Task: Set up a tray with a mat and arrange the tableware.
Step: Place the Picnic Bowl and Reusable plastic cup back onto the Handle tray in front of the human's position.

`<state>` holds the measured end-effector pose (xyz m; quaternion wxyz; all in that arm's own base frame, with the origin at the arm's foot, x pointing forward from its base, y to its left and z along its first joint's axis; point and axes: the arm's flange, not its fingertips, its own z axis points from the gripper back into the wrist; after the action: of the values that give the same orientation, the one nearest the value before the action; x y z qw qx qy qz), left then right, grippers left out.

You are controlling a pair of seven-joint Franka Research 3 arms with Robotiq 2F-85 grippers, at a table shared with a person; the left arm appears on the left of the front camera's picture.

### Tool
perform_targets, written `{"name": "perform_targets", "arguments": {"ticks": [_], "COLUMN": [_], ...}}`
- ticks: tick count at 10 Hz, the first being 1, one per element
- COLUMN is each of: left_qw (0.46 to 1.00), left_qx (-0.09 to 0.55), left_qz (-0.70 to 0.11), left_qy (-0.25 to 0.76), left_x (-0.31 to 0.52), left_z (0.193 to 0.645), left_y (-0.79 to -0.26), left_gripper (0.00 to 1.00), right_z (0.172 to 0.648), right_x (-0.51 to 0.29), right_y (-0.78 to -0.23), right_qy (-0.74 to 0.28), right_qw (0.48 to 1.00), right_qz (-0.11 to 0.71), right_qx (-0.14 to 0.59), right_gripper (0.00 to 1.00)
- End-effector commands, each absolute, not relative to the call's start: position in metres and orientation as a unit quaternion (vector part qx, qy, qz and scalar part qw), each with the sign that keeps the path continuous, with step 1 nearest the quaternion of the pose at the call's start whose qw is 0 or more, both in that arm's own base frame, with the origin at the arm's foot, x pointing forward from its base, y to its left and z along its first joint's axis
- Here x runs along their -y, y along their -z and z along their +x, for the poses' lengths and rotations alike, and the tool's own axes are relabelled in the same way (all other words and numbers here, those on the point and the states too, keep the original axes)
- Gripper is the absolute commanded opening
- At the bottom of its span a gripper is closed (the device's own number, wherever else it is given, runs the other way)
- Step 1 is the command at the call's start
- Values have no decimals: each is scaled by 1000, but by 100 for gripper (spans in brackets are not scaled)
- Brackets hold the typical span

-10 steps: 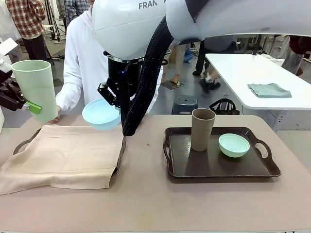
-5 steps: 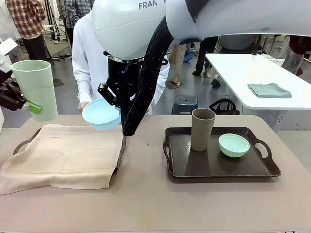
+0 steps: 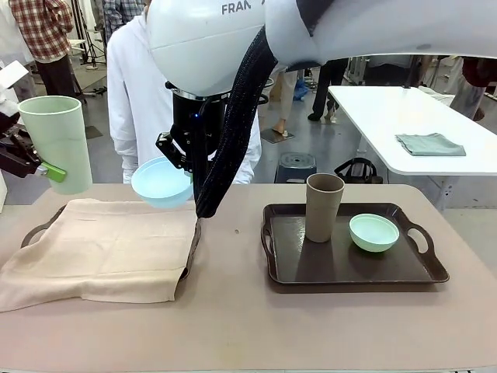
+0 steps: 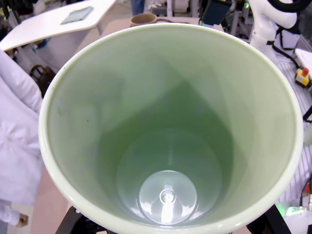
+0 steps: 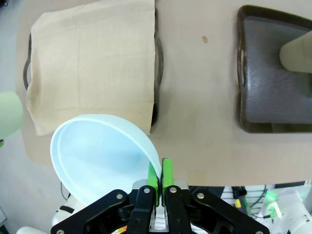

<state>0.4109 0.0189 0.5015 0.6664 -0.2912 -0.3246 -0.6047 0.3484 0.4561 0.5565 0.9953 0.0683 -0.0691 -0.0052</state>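
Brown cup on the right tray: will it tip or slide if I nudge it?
The brown cup is tall and tapers toward its base, so a high push would probably tip it rather than slide it. Its matte wall looks unlikely to slip if gripped. Toppling rightward, it could strike the mint bowl beside it.

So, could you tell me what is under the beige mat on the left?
A dark tray: its handles poke out at either side of the mat. The tray's floor is covered, so anything lying on it cannot be seen.

"FRAN" on R arm (image 3: 203,47), cut off
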Motion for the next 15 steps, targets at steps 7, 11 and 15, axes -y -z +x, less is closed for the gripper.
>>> {"name": "perform_targets", "arguments": {"ticks": [7,11,15], "left_qw": [647,642,647], "left_qx": [337,329,315], "left_qz": [-326,-373,-359], "left_qy": [601,583,595], "left_x": [-60,-69,-65], "left_z": [473,484,479], "left_y": [-398,-370,-359], "left_gripper": [81,81,81], "right_z": [465,491,487], "right_x": [-500,-519,-515], "right_y": [-455,-431,-421], "right_qy": [-26,-19,-24], "right_qw": [993,995,995], "right_qz": [105,93,98], "right_qx": [36,11,21], "right_gripper": [4,4,4]}}
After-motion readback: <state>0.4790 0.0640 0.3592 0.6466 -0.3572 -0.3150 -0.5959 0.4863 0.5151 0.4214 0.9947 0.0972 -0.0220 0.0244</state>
